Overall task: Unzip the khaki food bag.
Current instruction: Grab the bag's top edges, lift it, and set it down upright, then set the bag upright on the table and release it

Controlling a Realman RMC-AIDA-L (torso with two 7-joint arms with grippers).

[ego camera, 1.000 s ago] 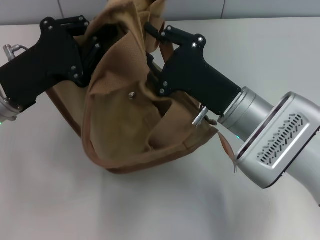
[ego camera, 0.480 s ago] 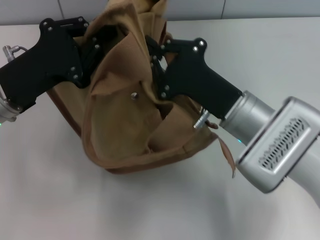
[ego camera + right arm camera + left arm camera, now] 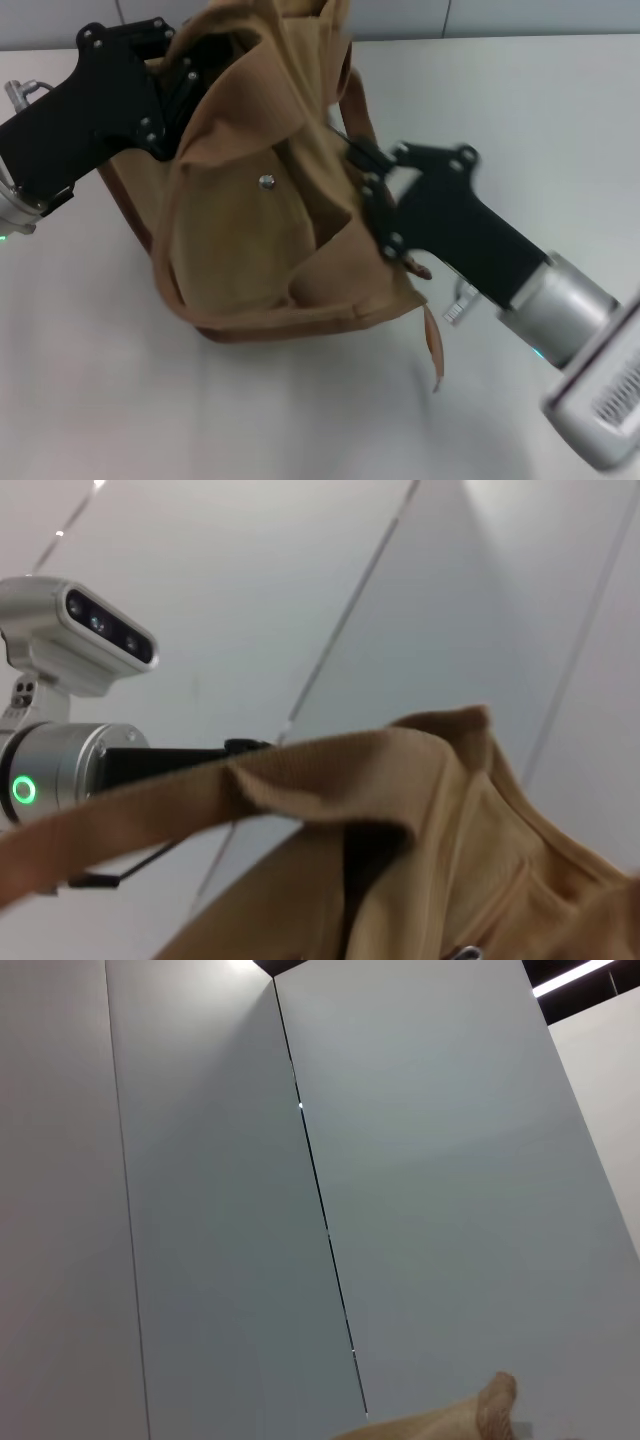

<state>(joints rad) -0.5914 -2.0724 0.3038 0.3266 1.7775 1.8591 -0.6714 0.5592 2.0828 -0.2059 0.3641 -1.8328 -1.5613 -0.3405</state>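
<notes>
Clearly no readable writing shows on the khaki food bag point(image 3: 255, 235); left gripper point(image 3: 185, 75) reaches into its top, right gripper point(image 3: 362, 160) beside its handle, grip states unclear.

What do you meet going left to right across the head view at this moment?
Left gripper at the bag's upper left corner → khaki food bag with its metal snap → right gripper at the bag's right edge → bare table.

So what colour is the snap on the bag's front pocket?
Silvery metal; the snap on the khaki food bag shows best in the head view.
</notes>
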